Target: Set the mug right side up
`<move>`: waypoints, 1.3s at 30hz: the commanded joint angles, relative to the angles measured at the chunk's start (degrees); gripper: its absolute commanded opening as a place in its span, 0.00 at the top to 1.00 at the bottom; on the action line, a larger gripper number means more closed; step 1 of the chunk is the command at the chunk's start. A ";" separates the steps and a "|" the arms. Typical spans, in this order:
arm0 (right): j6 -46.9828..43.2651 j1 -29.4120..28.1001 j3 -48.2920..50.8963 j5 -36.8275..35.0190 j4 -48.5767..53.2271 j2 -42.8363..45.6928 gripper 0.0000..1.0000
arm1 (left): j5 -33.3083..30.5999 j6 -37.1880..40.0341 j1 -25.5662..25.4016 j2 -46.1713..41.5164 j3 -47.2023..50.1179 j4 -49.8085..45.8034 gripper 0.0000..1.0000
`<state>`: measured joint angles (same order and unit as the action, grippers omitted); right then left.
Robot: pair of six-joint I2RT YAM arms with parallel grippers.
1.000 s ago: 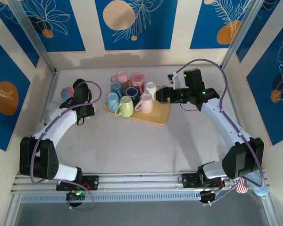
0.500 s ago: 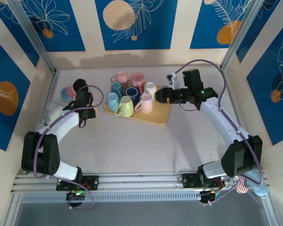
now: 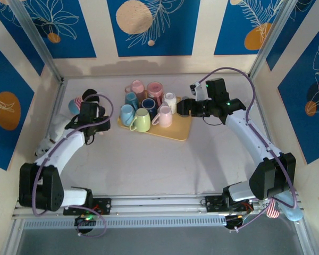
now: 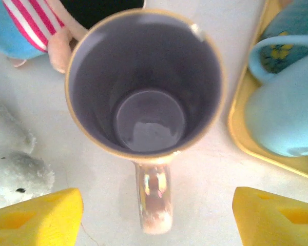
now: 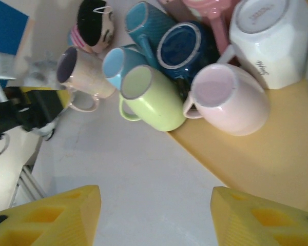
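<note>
Now the mug (image 4: 143,82) stands mouth up on the table (image 4: 205,187), just left of the yellow tray (image 4: 249,141). The left gripper (image 4: 156,218) is wide open, one finger on each side of the handle, not touching. The right gripper (image 5: 156,215) hangs open above the tray's edge. The job looks done, so next lift the left arm away gently.

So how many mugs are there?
10: pink and rosy at the back; teal, navy, white, grey in the middle; light blue, green, pale pink in front; beige alone to their left. Others may hide.
</note>
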<state>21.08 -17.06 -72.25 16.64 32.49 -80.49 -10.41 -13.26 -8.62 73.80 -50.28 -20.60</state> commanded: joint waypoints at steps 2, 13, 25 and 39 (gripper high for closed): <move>-4.32 1.84 -0.30 -2.95 4.40 -0.63 0.42 | 9.84 3.42 0.69 -6.17 -4.06 -5.97 0.23; -32.18 9.31 -1.22 -6.00 3.35 -7.98 0.46 | 37.89 7.68 -4.65 -6.59 -11.56 -6.87 0.25; -54.97 11.79 -10.90 -5.79 -0.54 -24.28 0.48 | 42.70 4.14 -9.57 -2.92 -10.30 1.55 0.26; -70.99 12.37 -20.77 -3.79 5.73 -35.17 0.47 | 40.92 3.88 -10.36 -2.44 -9.93 0.83 0.27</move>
<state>-44.80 -5.10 -89.97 10.94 33.54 -114.06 30.00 -9.06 -18.41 71.46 -60.82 -20.47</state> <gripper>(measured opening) 0.533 0.734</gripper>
